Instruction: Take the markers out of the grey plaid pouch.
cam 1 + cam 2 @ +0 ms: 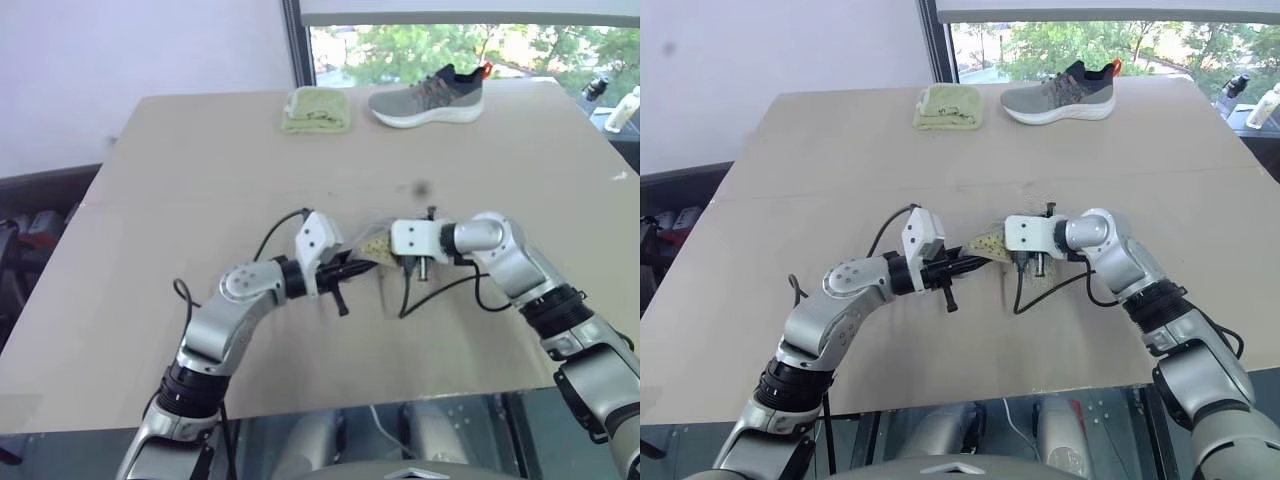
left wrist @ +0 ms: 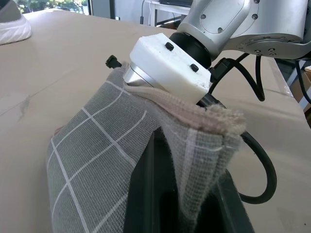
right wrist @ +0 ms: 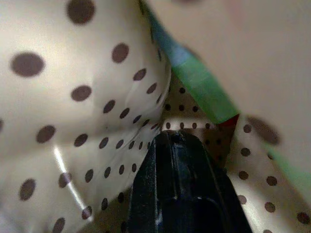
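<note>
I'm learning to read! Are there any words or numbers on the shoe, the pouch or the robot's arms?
No words or numbers can be read.
Shoe: any brand mark is too small to read.
Grey plaid pouch: only pale grid lines, with dots on the lining.
Robot's arms: no readable labels.

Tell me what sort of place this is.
Probably an indoor lab or office test room: a broad tan table beside a window with trees outside, set with loose props, a sneaker and a folded yellow-green cloth.

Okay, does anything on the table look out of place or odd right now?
A sneaker sits at the table's far edge beside a folded yellow-green cloth. The grey plaid pouch is lifted and crumpled between both grippers, not lying flat. Nothing looks spilled or damaged.
</note>
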You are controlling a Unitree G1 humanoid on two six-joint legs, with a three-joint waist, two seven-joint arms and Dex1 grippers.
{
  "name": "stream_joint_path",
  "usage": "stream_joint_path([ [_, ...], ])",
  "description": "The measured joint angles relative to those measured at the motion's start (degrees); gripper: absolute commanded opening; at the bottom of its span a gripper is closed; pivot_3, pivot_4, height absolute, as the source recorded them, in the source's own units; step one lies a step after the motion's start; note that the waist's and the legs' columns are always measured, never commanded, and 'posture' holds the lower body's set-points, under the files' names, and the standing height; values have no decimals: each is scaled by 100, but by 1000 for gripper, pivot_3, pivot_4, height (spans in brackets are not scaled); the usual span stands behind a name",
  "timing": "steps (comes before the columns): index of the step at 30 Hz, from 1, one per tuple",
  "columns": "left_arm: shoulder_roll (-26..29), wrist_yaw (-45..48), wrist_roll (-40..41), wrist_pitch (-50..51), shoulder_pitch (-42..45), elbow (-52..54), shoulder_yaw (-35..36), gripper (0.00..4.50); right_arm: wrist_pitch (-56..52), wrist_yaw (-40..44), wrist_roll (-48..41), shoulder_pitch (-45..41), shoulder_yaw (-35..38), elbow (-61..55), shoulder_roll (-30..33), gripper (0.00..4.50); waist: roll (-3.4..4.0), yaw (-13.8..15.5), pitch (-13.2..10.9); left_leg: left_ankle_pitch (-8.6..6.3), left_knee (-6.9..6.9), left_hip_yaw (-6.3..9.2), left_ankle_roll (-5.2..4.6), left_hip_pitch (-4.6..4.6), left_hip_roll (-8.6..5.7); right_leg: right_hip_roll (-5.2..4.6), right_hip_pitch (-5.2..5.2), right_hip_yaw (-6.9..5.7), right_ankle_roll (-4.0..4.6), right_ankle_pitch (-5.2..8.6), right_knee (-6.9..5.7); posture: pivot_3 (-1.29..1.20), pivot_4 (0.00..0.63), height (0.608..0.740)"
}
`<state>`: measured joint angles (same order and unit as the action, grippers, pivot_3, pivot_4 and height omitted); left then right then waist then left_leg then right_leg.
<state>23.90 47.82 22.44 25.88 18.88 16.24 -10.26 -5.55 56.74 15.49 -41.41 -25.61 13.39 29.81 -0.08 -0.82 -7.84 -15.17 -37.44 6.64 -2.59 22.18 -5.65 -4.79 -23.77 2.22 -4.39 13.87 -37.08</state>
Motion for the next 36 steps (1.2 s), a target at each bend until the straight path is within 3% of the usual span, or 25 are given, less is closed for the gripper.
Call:
stream_joint_path([
  [6, 279, 189, -327, -469, -16, -216, -44, 0, -308, 200, -405, 271, 243, -426, 41, 10, 0, 7, 0, 0, 0, 1, 0, 2, 0, -1, 0, -1, 0, 0, 1, 0, 150, 740],
  [14, 452, 195, -753, -1157, 12, -920, 38, 0, -1920, 677, -1654, 437, 1092, -1977, 379, 10, -1, 18, -1, 0, 0, 8, 0, 7, -1, -18, -1, -7, 0, 0, 4, 0, 150, 740],
  [26, 196, 220, 940, 645, 33, -152, 440, 0, -2567, 777, -2018, 256, 1070, -2419, 859, 10, -3, 8, -3, -1, -3, 11, -1, 16, 0, -21, -4, -11, 0, 0, 6, 0, 150, 740],
  [30, 173, 216, 1604, 1127, 34, 76, 689, 0, -2580, 1227, -2062, 130, 968, -2582, 1423, 1254, -5, 23, -4, -1, -5, 19, -1, 22, 0, -22, -4, -21, 0, 0, 12, 0, 150, 740],
  [36, 172, 342, 1813, 1220, 21, 83, 736, 0, -2866, 2029, -2360, -120, 800, -3166, 2084, 4343, -6, 7, -5, -1, -7, 27, 0, 30, 0, -25, -4, -29, 0, 0, 20, 0, 150, 740],
])
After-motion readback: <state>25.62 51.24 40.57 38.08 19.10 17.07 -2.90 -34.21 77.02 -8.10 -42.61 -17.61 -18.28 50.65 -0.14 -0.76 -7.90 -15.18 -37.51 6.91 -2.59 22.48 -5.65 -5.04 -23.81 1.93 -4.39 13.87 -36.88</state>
